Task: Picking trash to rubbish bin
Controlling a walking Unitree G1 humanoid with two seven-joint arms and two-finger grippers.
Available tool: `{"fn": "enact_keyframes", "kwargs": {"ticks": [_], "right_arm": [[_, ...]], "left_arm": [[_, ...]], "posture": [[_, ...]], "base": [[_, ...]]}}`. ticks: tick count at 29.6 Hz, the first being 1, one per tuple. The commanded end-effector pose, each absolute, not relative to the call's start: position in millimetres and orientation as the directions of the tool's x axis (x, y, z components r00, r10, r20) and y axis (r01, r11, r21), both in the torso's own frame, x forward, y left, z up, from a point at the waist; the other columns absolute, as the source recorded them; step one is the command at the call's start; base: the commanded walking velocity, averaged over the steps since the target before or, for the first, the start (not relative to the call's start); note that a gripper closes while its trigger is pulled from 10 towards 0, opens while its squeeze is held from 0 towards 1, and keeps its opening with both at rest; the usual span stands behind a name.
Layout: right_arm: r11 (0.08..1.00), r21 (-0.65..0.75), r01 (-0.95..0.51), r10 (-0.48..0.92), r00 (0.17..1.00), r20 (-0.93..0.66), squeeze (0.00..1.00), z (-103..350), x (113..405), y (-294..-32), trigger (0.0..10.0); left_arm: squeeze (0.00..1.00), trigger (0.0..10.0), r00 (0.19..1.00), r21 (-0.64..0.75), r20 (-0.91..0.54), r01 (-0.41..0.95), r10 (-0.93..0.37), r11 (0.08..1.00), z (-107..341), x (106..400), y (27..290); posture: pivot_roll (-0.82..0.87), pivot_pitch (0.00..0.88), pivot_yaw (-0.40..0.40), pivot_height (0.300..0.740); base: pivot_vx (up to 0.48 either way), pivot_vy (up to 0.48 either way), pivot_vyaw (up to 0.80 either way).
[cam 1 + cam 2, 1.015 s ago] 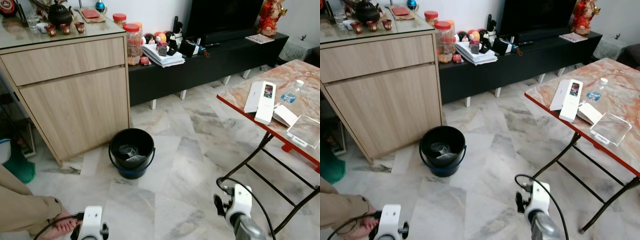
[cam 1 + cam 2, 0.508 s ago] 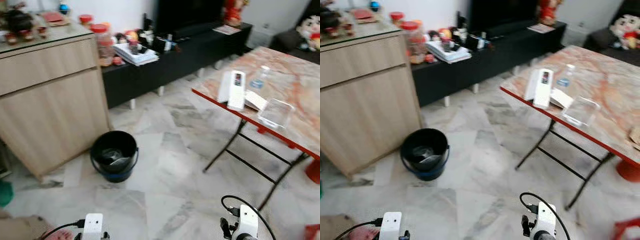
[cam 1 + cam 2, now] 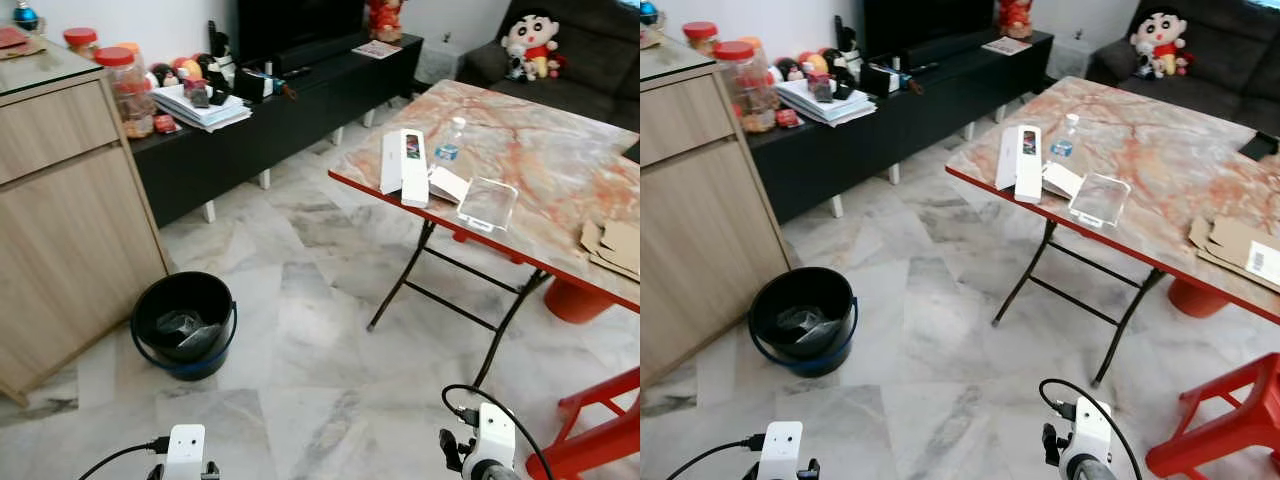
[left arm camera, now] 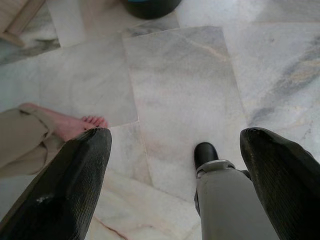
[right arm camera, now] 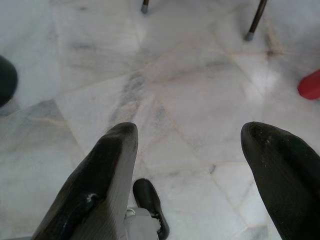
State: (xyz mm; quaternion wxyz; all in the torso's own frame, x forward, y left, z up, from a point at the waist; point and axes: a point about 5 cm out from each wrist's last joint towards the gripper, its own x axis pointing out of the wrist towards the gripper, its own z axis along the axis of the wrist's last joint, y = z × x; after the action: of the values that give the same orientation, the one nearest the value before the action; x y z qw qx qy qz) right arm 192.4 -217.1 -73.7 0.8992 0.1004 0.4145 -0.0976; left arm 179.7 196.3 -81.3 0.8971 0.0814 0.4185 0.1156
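- You face a marble floor [image 3: 330,350].
- One black rubbish bin [image 3: 184,324], blue base, trash inside, ahead of your left gripper [image 4: 175,185].
- Left gripper and right gripper [image 5: 190,175]: both spread, empty.

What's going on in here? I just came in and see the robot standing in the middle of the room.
The robot is on a trash pickup job, and nothing is in hand at the moment. Its left tool and right tool hang low over the marble floor, fingers apart and empty. A black bucket with some rubbish inside stands by the wooden cabinet. On the folding table lie a small water bottle, white boxes and flattened cardboard. A person's bare foot is close by.
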Motion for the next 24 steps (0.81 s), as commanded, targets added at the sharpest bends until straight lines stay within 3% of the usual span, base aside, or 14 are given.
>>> {"fn": "enact_keyframes", "kwargs": {"ticks": [1, 14, 20, 24], "right_arm": [[0.958, 0.098, 0.269, -0.101, 0.637, -0.764, 0.0, -72.8, 193.1, -219.6, 10.0], [0.957, 0.101, 0.273, -0.101, 0.636, -0.765, 0.0, -72.9, 193.1, -219.6, 10.0], [0.956, 0.105, 0.274, -0.099, 0.638, -0.764, 0.0, -72.8, 193.3, -219.3, 10.0], [0.956, 0.106, 0.275, -0.098, 0.636, -0.766, 0.0, -73.4, 192.5, -218.7, 10.0]], "left_arm": [[0.0, 10.0, 0.609, 0.252, -0.741, -0.137, 0.282, 0.958, -83.2, 176.3, 195.1], [0.0, 10.0, 0.611, 0.279, -0.74, -0.104, 0.283, 0.955, -82.2, 179.3, 194.8], [0.0, 10.0, 0.605, 0.281, -0.742, -0.11, 0.288, 0.954, -82.5, 178.5, 195.3], [0.0, 10.0, 0.602, 0.278, -0.744, -0.115, 0.289, 0.954, -83.0, 177.4, 195.7]], "posture": [[-0.08, 0.0, -0.096, 0.74], [-0.09, 0.0, -0.095, 0.74], [-0.09, 0.0, -0.095, 0.74], [-0.09, 0.0, -0.092, 0.74]], "base": [[0.0, 0.0, -0.8], [0.0, 0.0, -0.8], [0.0, -0.32, -0.8], [0.0, 0.0, -0.8]]}}
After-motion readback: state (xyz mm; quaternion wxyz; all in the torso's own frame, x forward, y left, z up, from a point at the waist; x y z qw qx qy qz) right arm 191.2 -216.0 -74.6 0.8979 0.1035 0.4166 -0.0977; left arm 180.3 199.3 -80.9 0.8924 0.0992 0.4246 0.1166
